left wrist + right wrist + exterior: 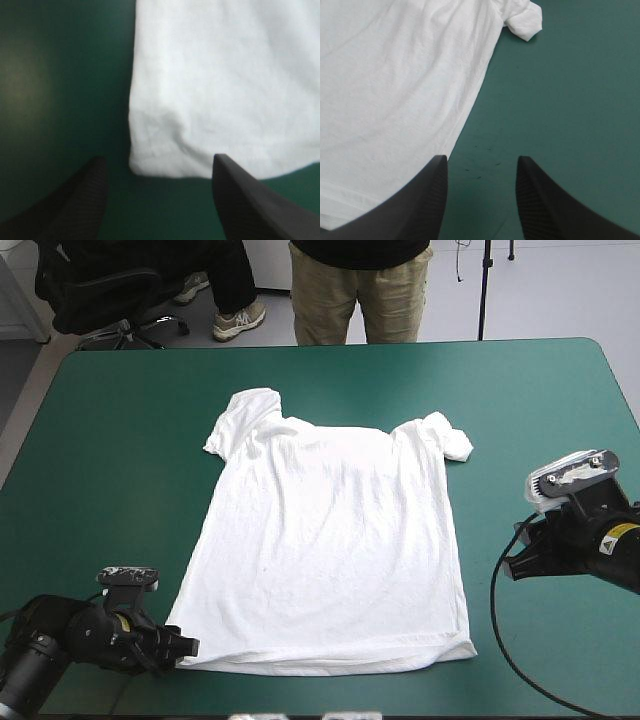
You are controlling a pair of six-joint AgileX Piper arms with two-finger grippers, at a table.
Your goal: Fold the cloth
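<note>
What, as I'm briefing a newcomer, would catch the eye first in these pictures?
The white T-shirt lies spread flat in the middle of the teal-green table, collar toward the far edge. The left gripper, jaws open, sits at its near left hem corner; the right gripper, jaws open too, is beside its right edge.

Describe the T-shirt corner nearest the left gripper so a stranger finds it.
On the teal-green table the white T-shirt lies flat, hem toward the robot. Its hem corner by the left gripper sits ahead of the open fingers; the other hem corner lies across, toward the right gripper.
</note>
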